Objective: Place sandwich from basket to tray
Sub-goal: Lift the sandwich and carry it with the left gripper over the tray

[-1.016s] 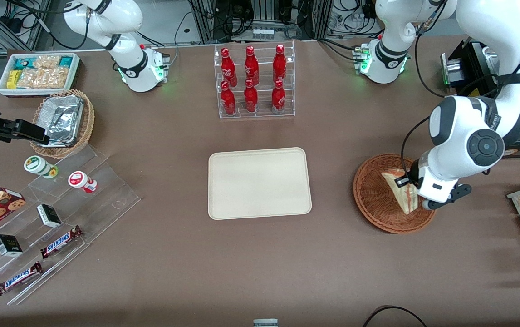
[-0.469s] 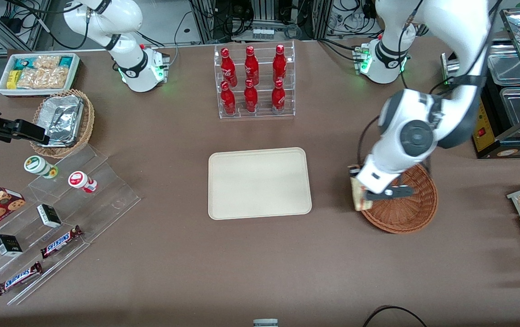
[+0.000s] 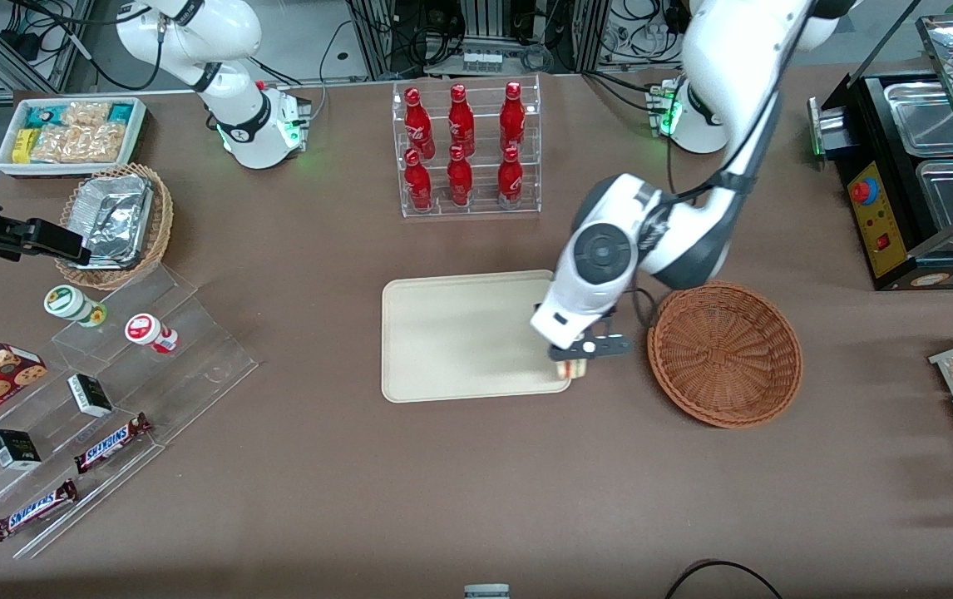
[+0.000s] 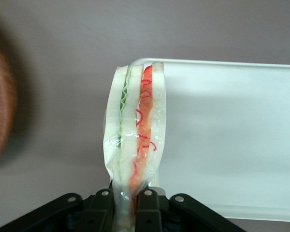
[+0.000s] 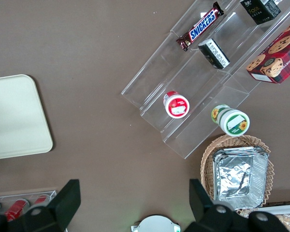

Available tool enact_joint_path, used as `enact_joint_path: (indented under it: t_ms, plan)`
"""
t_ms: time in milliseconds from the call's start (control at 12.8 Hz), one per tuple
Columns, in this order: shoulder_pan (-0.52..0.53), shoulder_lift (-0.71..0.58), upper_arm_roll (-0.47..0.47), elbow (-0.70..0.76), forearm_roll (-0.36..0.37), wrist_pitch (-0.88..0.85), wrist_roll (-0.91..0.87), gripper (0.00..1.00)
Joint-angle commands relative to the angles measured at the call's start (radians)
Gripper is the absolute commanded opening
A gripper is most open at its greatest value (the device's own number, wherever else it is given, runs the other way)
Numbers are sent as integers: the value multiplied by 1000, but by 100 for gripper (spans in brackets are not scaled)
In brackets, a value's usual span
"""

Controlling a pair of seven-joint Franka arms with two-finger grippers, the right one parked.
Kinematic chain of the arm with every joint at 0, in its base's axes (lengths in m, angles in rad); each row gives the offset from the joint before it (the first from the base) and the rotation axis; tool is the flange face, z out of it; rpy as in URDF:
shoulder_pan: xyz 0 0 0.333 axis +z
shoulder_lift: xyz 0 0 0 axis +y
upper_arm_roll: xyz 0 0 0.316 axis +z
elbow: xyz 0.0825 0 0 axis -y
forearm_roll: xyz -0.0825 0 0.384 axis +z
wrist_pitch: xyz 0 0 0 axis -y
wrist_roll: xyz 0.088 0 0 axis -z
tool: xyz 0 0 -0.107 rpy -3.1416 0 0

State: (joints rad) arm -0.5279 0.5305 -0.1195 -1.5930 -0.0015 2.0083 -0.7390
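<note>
While the brown worktop (image 3: 443, 482) is carrying everything, I am seeing the cream tray (image 3: 460, 333) lying near its middle and the reddish-brown basket (image 3: 726, 353) sitting just beside the tray, toward the working arm's end. I am holding the end effector (image 3: 574, 359) above the tray's corner nearest the basket. Its fingers (image 4: 146, 203) are pinching the sandwich (image 4: 135, 140), which is hanging on edge over the tray's rim.

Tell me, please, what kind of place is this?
Probably a robotics lab set up like a snack shop: a rack of red bottles, Snickers bars on clear steps and a food warmer. The gripper holds the sandwich over the tray edge.
</note>
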Motion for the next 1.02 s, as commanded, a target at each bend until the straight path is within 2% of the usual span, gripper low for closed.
enact_joint_path:
  t_ms: [0, 469, 938]
  plan:
    - [-93, 109, 14, 160, -2, -19, -103, 0]
    - [-213, 268, 17, 349, 12, -16, -252, 0]
    - [-227, 315, 21, 367, 12, -10, -272, 0]
